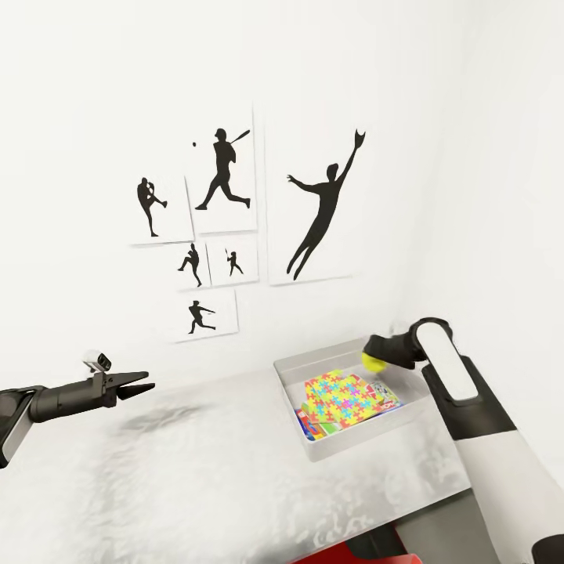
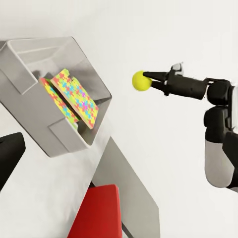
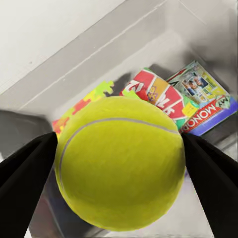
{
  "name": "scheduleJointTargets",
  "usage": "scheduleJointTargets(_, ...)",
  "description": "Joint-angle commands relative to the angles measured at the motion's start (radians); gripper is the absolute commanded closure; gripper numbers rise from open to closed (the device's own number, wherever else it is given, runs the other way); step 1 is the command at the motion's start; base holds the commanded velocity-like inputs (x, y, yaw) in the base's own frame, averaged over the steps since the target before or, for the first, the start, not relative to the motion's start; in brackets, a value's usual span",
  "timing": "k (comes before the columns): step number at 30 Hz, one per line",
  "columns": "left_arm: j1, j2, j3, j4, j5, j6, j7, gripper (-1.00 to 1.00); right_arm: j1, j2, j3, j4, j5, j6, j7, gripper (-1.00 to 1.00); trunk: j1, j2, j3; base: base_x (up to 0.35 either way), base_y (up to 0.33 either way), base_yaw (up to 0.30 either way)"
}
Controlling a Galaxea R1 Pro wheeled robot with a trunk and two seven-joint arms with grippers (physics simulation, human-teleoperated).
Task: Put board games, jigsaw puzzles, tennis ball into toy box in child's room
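My right gripper [image 1: 371,359] is shut on the yellow tennis ball [image 1: 370,361], holding it above the far right part of the light grey toy box [image 1: 291,365] on the white table [image 1: 157,470]. In the right wrist view the tennis ball [image 3: 119,161] sits between both fingers [image 3: 25,173], over the toy box [image 3: 89,64]. Inside lie a jigsaw puzzle [image 1: 348,395] on top and board games [image 1: 385,397], one marked Monopoly [image 3: 206,101]. The left wrist view shows the tennis ball [image 2: 141,81], the toy box [image 2: 54,134] and the jigsaw puzzle [image 2: 74,96]. My left gripper [image 1: 145,382] hovers empty over the table's left side, fingertips wide apart.
Black baseball silhouette pictures [image 1: 227,211] hang on the white wall behind the table. The wall corner runs close to the right of the toy box. A red object [image 1: 352,552] and a grey panel [image 1: 462,517] lie below the table's front edge.
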Motion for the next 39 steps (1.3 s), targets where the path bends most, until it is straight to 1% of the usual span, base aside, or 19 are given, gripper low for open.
scheduleJointTargets(1, -0.001, 0.0, 0.0, 0.0, 0.0, 0.011, -0.004, -1.0, -0.002, -0.001, 0.005, 0.016, 0.001, 0.003, -0.016, 1.0, 0.001, -0.003, -0.002, 0.0, 0.0, 0.0)
scheduleJointTargets(4, -0.001, 0.0, -0.001, 0.0, -0.001, 0.011, -0.004, -1.0, -0.002, -0.001, 0.009, 0.042, 0.014, 0.003, -0.023, 1.0, 0.001, -0.003, -0.002, 0.0, 0.0, 0.0)
scheduleJointTargets(11, -0.001, -0.001, -0.001, 0.0, -0.001, 0.011, -0.004, -1.0, -0.002, -0.001, 0.012, 0.064, 0.02, 0.003, -0.026, 1.0, 0.001, -0.003, -0.002, 0.0, 0.0, 0.0)
scheduleJointTargets(18, -0.001, 0.0, -0.001, 0.0, -0.001, 0.01, -0.004, -1.0, -0.003, -0.002, 0.01, 0.147, 0.022, -0.005, -0.026, 1.0, 0.001, -0.003, -0.002, 0.0, 0.0, 0.0)
scheduleJointTargets(26, -0.001, 0.0, -0.001, 0.0, -0.001, 0.011, -0.004, -1.0, -0.002, -0.001, 0.014, 0.156, 0.022, -0.006, -0.023, 1.0, 0.001, -0.003, -0.002, 0.0, 0.0, 0.0)
scheduleJointTargets(28, -0.001, 0.0, -0.001, 0.0, -0.001, 0.01, -0.004, -1.0, -0.002, 0.0, 0.023, 0.154, 0.022, -0.006, -0.023, 1.0, 0.001, -0.003, -0.002, 0.0, 0.0, 0.0)
scheduleJointTargets(32, -0.001, 0.0, -0.001, 0.0, -0.001, 0.01, -0.004, -1.0, -0.002, 0.002, 0.063, 0.143, 0.021, -0.006, -0.023, 1.0, 0.001, -0.003, -0.002, 0.0, 0.0, 0.0)
scheduleJointTargets(33, -0.001, 0.0, -0.001, 0.0, -0.001, 0.01, -0.004, -1.0, -0.002, 0.006, 0.071, 0.142, 0.021, -0.006, -0.022, 1.0, 0.001, -0.003, -0.002, 0.0, 0.0, 0.0)
scheduleJointTargets(34, -0.001, 0.0, -0.001, 0.0, -0.001, 0.01, -0.004, -1.0, -0.002, 0.022, 0.079, 0.14, 0.021, -0.005, -0.02, 1.0, 0.001, -0.003, -0.002, 0.0, 0.0, 0.0)
scheduleJointTargets(37, -0.001, 0.0, -0.001, 0.0, -0.001, 0.01, -0.004, -1.0, -0.002, 0.048, 0.086, 0.13, 0.02, 0.001, -0.019, 1.0, 0.001, -0.003, -0.002, 0.0, 0.0, 0.0)
scheduleJointTargets(39, -0.001, 0.0, -0.001, 0.0, -0.001, 0.01, -0.004, -1.0, -0.002, 0.058, 0.088, 0.1, 0.018, 0.003, -0.018, 1.0, 0.001, -0.003, -0.002, 0.0, 0.0, 0.0)
